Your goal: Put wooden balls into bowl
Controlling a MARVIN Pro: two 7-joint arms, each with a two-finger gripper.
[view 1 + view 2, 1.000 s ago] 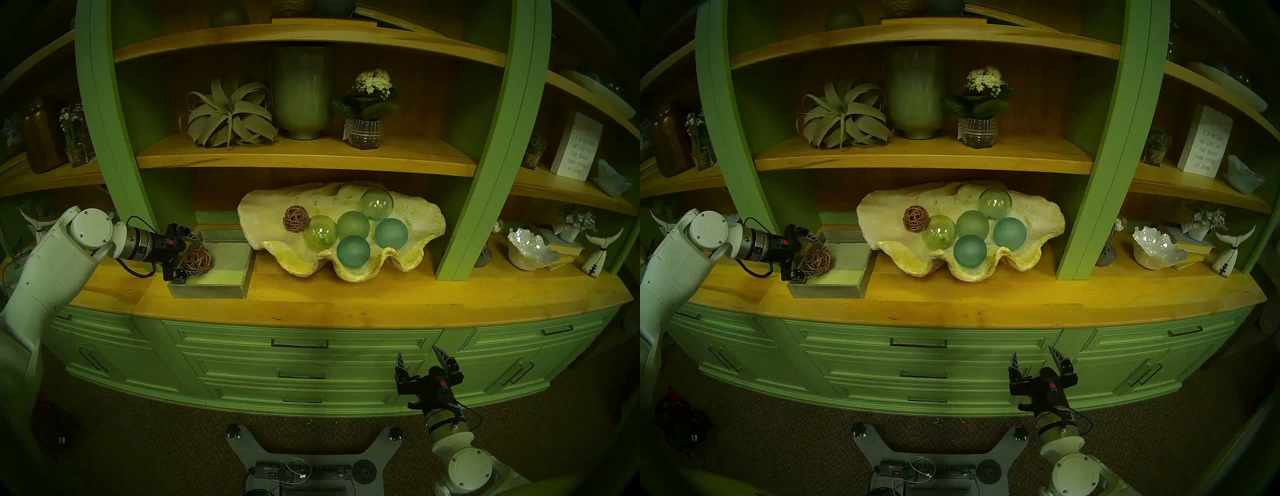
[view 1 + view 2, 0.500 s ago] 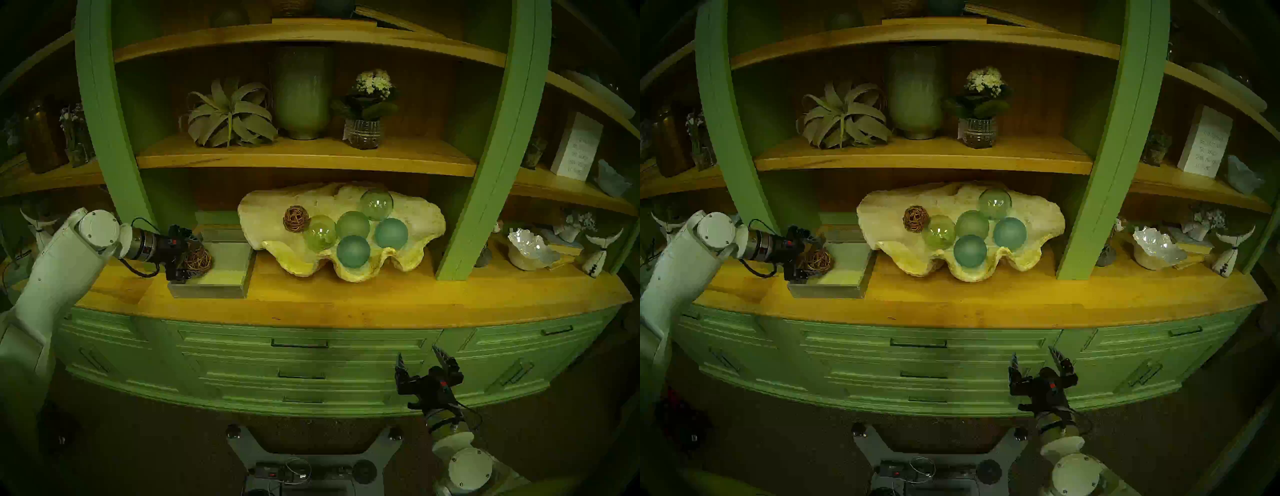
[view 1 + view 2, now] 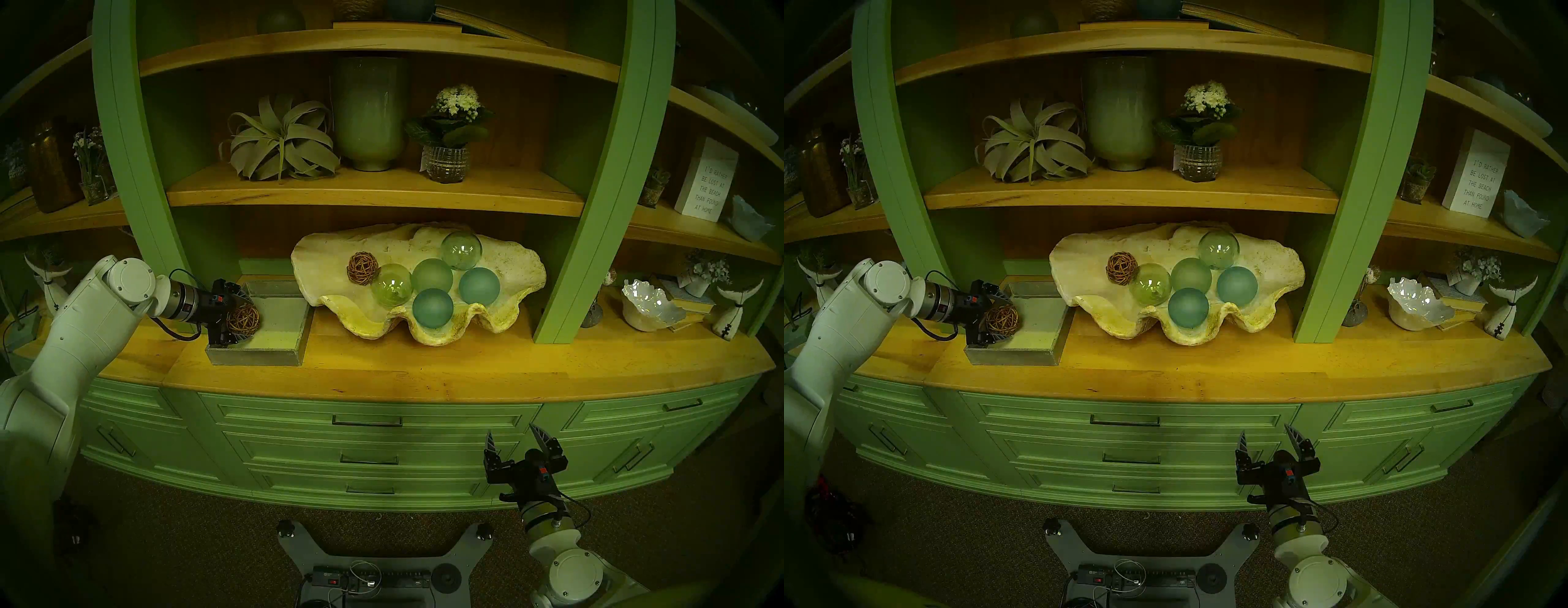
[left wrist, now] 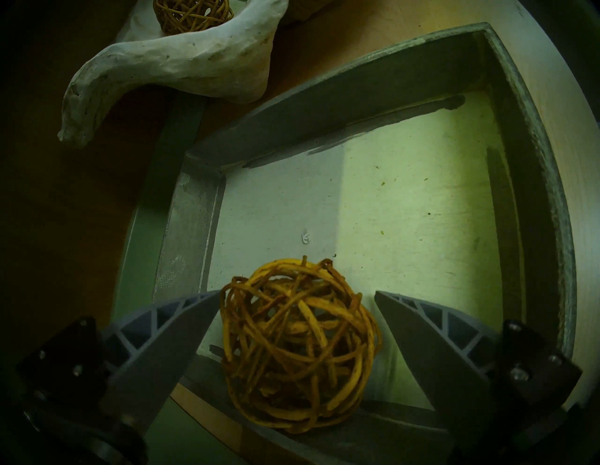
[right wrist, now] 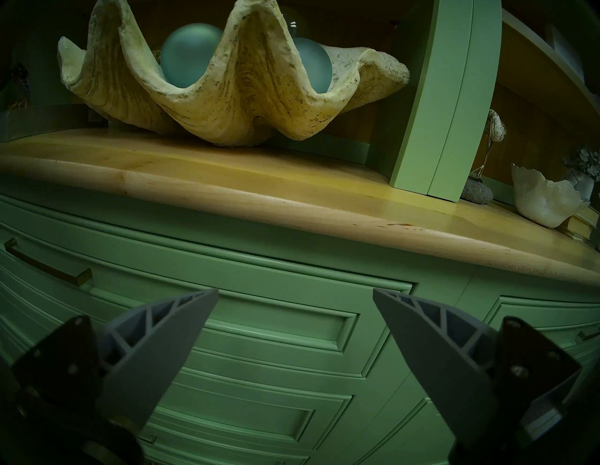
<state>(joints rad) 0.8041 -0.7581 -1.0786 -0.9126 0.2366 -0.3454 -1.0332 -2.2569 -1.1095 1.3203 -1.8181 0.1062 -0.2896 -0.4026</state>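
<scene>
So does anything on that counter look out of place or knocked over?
Only one thing: a woven twig ball sits alone in the grey tray, while its twin lies in the clam-shell bowl. Nothing looks spilled, tipped or broken.

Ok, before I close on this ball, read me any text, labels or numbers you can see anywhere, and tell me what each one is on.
"I'D RATHER BE LOST AT THE BEACH THAN FOUND AT HOME": on the white block sign standing on the right-hand shelf.
Power strip on the robot's base: it carries small markings, too small to read.
Paper tag beside the glass flower pot: no legible writing.
Nothing readable in either wrist view.
</scene>
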